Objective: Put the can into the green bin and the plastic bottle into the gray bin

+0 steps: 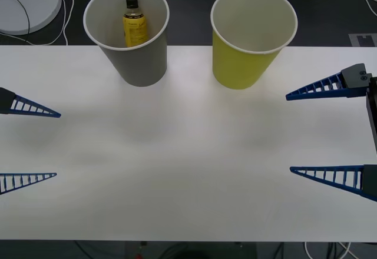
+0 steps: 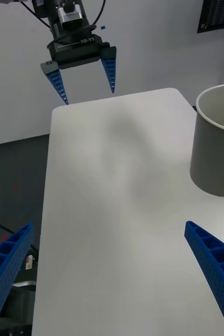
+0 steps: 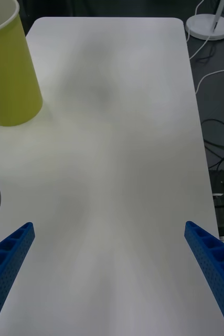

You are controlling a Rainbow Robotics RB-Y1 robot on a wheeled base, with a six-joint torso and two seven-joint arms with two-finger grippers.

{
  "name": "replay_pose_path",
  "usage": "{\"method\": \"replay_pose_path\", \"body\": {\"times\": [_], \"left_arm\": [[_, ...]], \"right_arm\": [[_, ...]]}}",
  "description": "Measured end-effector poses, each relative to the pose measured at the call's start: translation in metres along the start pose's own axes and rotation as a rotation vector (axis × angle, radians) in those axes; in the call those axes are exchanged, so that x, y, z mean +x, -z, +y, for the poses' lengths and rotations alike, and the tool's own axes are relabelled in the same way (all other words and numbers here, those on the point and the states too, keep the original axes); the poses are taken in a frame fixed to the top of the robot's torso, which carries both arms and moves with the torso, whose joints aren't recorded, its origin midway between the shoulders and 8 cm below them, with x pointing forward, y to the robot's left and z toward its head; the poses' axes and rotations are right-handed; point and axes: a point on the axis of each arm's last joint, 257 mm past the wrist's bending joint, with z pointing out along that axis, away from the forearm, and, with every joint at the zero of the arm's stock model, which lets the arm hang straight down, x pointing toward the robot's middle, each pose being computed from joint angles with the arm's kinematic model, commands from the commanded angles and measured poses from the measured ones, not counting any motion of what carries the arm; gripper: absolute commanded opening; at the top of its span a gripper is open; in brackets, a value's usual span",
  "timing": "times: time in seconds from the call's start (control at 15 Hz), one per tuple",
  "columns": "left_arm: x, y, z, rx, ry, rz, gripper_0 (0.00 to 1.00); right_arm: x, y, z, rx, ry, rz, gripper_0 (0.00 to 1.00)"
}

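Both grippers hung wide open and empty over the white table point(image 1: 188, 170): left gripper point(image 1: 58, 145), right gripper point(image 1: 288, 133). Beyond them, the plastic bottle point(image 1: 134, 22) stood inside the gray bin point(image 1: 141, 65), beside the green bin point(image 1: 241, 65).

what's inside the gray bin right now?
The plastic bottle stands upright inside the gray bin, black cap up, near the far wall. The bin's near wall hides the bottle's base and the bin floor. Both grippers, left and right, are open at the table's sides.
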Motion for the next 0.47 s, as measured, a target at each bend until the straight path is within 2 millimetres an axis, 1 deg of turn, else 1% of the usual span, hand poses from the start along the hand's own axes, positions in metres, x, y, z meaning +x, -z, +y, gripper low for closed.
{"method": "replay_pose_path", "body": {"times": [0.47], "left_arm": [[0.0, 0.0, 0.0, 0.0, 0.0, 0.0, 1.0]], "right_arm": [[0.002, 0.0002, 0.0013, -0.004, 0.009, -0.005, 1.0]]}}
